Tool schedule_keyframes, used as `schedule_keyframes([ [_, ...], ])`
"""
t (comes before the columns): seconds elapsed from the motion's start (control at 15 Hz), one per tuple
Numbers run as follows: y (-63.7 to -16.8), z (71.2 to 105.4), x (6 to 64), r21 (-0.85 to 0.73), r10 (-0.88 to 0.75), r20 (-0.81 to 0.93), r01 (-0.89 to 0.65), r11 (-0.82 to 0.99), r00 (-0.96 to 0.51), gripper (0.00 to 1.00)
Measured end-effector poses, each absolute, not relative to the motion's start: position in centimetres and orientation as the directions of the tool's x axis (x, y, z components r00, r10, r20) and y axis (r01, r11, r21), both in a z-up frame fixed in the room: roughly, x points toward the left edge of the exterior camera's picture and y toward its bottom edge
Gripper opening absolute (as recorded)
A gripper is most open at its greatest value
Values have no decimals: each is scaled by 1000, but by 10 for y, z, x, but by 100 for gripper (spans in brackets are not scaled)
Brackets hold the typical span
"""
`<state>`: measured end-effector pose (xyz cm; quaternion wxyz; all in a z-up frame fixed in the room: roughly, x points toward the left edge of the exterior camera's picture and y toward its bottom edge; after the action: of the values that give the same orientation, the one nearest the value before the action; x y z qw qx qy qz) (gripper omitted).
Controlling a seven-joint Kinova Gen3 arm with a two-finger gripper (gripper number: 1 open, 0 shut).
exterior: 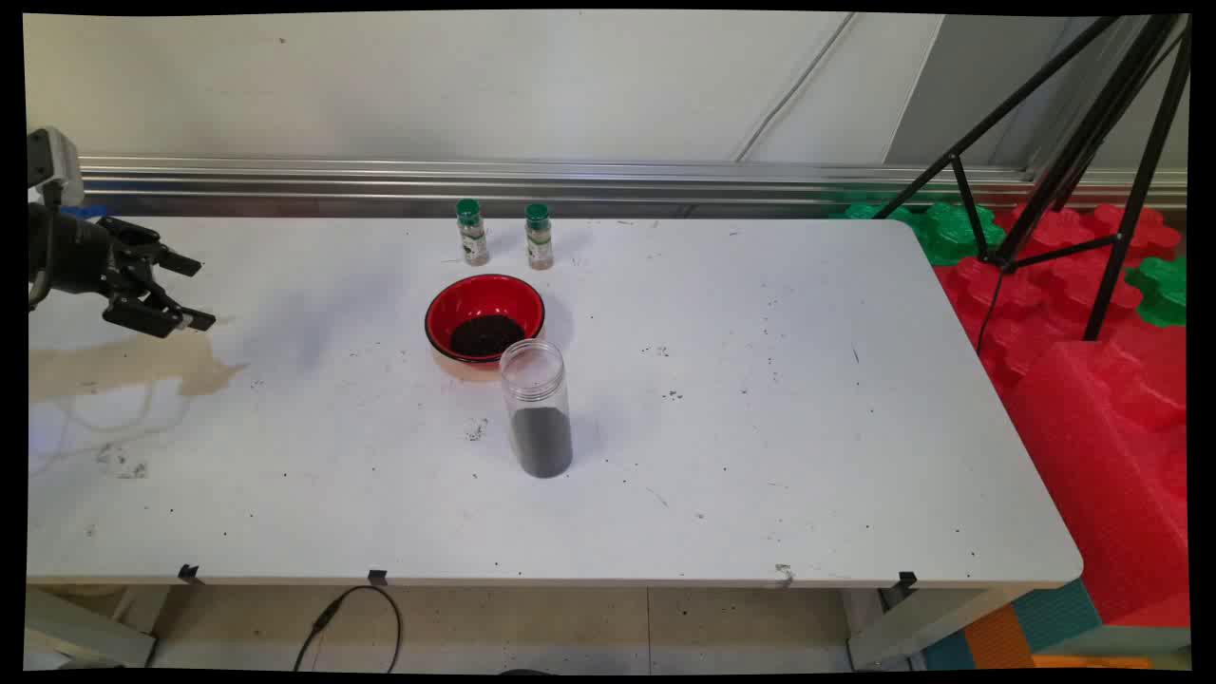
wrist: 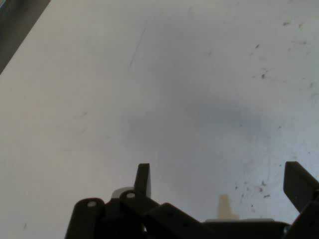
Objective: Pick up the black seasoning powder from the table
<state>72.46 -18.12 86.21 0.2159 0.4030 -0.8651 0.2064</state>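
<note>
Desk (exterior: 760,475) surface is matte white, flecked with dark specks and a tan shadow at your left. Nearest you stands a tall clear plastic cylinder jar (exterior: 538,408), lidless, its lower part filled with dark grains. Just behind it sits a round glossy red bowl (exterior: 484,318) holding more dark grains. Farther back, two small green-capped shaker bottles (exterior: 503,234) stand upright. Your end effector (exterior: 180,290) hangs at far left, fingers spread, empty; only the hand view shows bare desk beneath it
</note>
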Motion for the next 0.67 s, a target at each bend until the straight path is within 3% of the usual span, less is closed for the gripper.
schedule_keyframes([
  [0.67,-196,864,700,-219,-468,547,-658,720,-694,100],
])
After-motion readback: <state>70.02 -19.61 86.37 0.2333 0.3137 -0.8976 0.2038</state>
